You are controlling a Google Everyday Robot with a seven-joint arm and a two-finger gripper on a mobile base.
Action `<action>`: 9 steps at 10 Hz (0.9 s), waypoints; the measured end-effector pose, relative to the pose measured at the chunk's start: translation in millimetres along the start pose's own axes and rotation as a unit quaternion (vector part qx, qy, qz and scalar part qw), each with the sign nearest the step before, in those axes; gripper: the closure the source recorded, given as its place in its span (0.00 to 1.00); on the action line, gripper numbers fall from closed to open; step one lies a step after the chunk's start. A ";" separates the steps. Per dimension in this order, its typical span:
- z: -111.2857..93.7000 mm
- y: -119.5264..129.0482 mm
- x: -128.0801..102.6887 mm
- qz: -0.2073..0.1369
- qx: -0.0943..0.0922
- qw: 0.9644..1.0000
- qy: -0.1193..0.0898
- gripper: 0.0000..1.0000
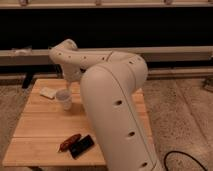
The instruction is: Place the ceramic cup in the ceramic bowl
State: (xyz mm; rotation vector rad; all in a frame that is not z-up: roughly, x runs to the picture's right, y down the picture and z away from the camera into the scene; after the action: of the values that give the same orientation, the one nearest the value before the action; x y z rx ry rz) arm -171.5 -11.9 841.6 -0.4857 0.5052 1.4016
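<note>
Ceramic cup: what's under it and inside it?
Under the small whitish ceramic cup is the light wooden table. The gripper sits right above its rim, but the inside shows, with nothing clear to see in it. No bowl shows; the big white arm hides the table's right part.

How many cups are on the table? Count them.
1: the ceramic cup, left rear of the table, just below the gripper. The arm may hide others.
</note>
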 end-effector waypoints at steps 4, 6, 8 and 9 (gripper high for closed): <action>2.4 2.1 0.1 0.000 0.000 1.000 -0.002 0.35; 3.6 2.2 0.4 0.000 0.000 1.000 -0.002 0.35; 5.5 3.0 0.4 0.000 0.000 1.000 -0.003 0.35; 6.5 3.8 0.1 0.000 0.000 1.000 -0.003 0.35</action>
State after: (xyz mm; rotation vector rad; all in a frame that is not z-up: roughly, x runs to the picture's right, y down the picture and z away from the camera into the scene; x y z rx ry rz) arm -174.9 -7.6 846.7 -0.4809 0.4998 1.4032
